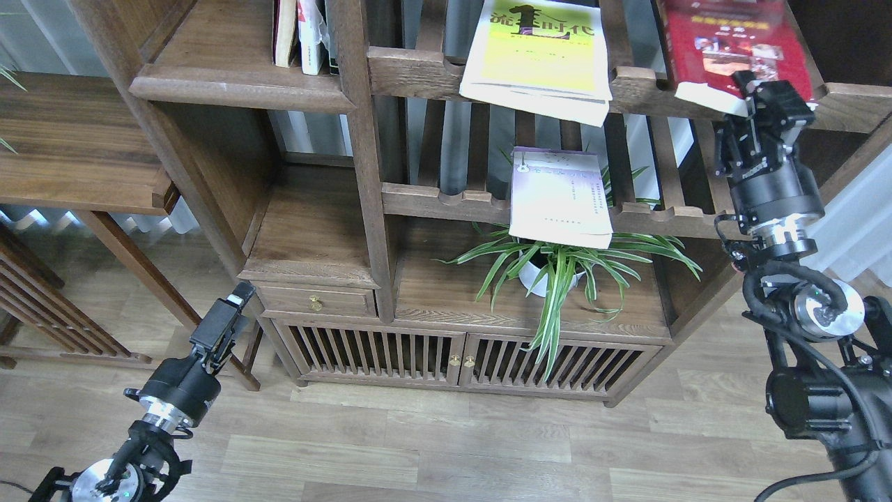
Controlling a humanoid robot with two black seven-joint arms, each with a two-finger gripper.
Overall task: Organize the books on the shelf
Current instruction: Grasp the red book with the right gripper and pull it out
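Note:
The dark-red book (725, 42) lies at the top right on the upper slatted rack, its front edge raised. My right gripper (761, 90) is at that front edge and looks shut on it. The yellow-green book (536, 52) lies on the same rack, overhanging the notched rail. The lavender-white book (557, 202) rests on the lower slatted rack. The solid shelf (230, 80) is at the upper left. My left gripper (233, 310) hangs low by the cabinet's left corner, holding nothing; its fingers cannot be told apart.
A few upright books (300, 35) stand at the back right of the solid shelf. A potted spider plant (550, 268) sits under the lavender book. A low cabinet (453, 355) with slatted doors is below. A wooden side table (77, 146) stands at the left.

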